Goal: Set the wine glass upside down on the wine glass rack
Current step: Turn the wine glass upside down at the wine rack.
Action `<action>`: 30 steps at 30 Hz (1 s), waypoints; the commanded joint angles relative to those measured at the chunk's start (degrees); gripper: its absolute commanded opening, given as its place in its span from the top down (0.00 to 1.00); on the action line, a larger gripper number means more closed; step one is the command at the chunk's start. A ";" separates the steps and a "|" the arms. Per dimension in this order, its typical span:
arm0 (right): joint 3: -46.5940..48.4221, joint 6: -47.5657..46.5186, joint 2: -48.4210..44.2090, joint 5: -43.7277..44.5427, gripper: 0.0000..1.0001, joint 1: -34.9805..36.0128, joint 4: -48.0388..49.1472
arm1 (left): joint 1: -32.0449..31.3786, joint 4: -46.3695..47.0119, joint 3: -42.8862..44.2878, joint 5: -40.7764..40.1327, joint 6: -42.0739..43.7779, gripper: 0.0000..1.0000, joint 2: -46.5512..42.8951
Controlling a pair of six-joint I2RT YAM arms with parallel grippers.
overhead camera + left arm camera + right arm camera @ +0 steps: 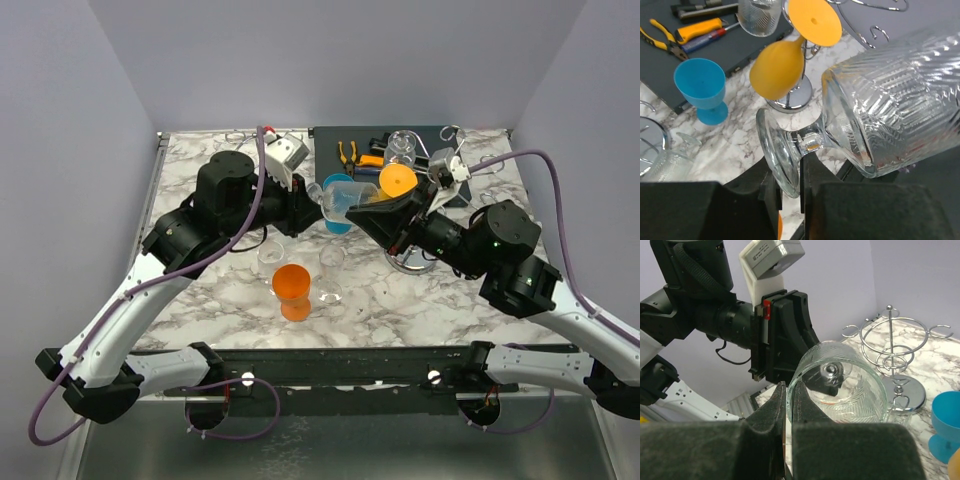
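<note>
The surface [400,310] is white marble veined in grey, closed in on three sides by plain pale lavender walls [300,60]. A dark mat [325,150] lies at its far edge carrying yellow-handled pliers [348,152]; any print on the tools is too small to read. An orange glass [291,285] stands upright near the middle and a blue glass [702,85] stands beside the mat.

The clear wine glass [890,100], ribbed, hangs on its side in the air between the two arms, well apart from the marble. The left claw [790,175] is closed narrowly on the edge of its foot. The right claw [788,390] pinches the wall of the bowl at the rim.

Just behind, the wine glass rack [795,100] stands on a chrome base with a yellow-orange glass [777,67] hanging upside down from it.
</note>
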 commanded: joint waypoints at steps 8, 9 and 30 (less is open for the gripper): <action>-3.49 4.54 -1.29 -4.31 0.98 0.01 3.83 | 0.55 1.65 1.96 5.79 17.43 1.00 -1.83; -3.98 5.07 -1.59 -4.27 0.93 0.00 3.17 | 0.57 1.63 1.83 6.39 19.51 1.00 -2.05; 0.27 10.12 -2.01 -0.95 0.00 0.00 -18.59 | 0.61 2.15 -1.01 4.30 62.57 1.00 -5.47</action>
